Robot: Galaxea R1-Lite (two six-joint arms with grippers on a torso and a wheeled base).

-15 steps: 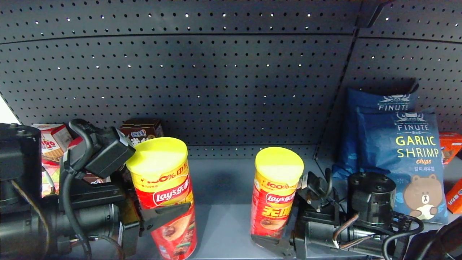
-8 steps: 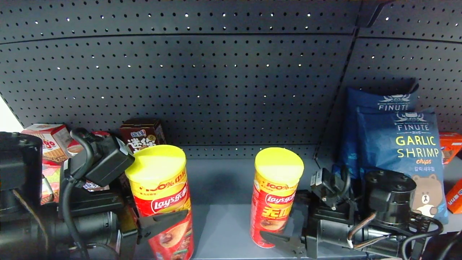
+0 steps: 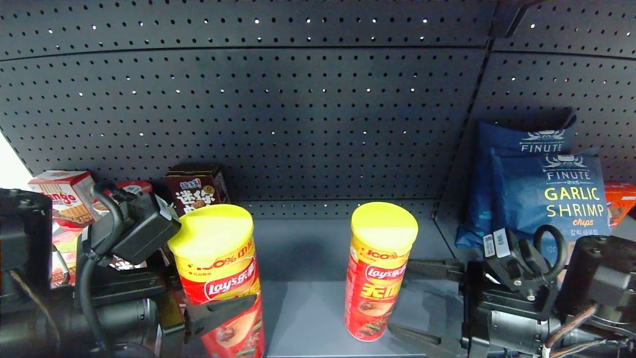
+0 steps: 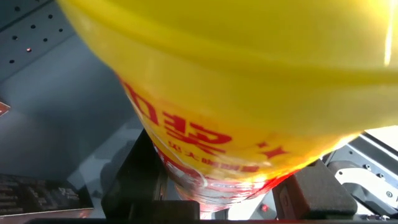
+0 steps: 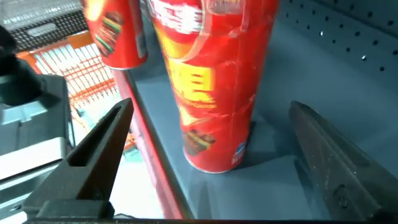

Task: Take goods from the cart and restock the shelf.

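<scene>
Two red chip cans with yellow lids are in the head view. My left gripper [image 3: 231, 308] is shut on the left can [image 3: 218, 268] at mid height, near the shelf's front edge; its base is out of sight. The same can [image 4: 236, 93] fills the left wrist view between the left gripper's [image 4: 230, 196] dark fingers. The right can [image 3: 380, 268] stands upright on the grey shelf [image 3: 308, 248]. My right gripper [image 3: 425, 306] is open just right of it, not touching. In the right wrist view the standing can [image 5: 211, 93] sits beyond the right gripper's [image 5: 214, 180] spread fingers.
Blue chip bags [image 3: 551, 199] lean at the shelf's right, with orange boxes [image 3: 621, 199] beyond them. Snack boxes [image 3: 196, 186] stand at the back left. A perforated back panel [image 3: 298, 124] closes the shelf. An orange cart [image 5: 81, 93] sits below the shelf edge. Free shelf lies between the cans.
My right gripper has drawn back to the right, away from the standing can, which stays put. The left gripper and its can have shifted slightly down and left.
</scene>
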